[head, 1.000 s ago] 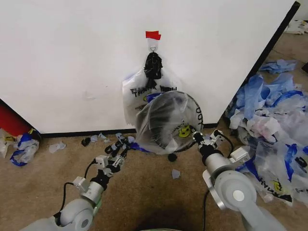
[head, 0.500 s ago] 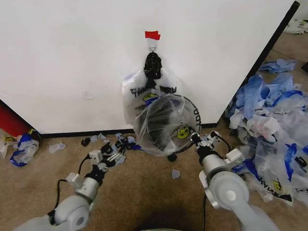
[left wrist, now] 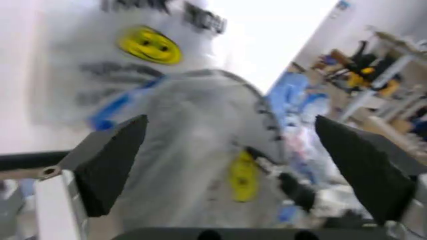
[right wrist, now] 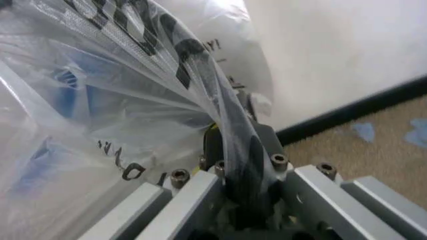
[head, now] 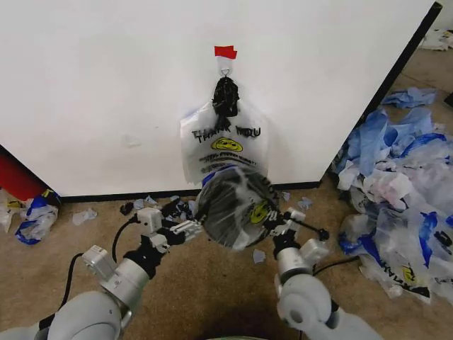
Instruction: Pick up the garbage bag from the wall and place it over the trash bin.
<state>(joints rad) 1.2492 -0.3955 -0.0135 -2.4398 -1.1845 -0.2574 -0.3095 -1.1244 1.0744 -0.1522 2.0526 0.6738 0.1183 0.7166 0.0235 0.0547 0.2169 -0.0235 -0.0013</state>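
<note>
Black trash bin (head: pixel 228 212) (bag-covered) clamped in right gripper (head: pixel 277 221); left gripper (head: pixel 185 228) beside.

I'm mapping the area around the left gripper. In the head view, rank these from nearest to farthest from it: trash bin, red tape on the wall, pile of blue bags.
From the left gripper:
1. Trash bin, just to its right, bag-covered.
2. Red tape, up on the wall.
3. Pile of blue bags, far right on the floor.

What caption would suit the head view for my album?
Right gripper clamps the bag-covered trash bin by its rim, left gripper open beside it; another garbage bag hangs on the wall.
</note>
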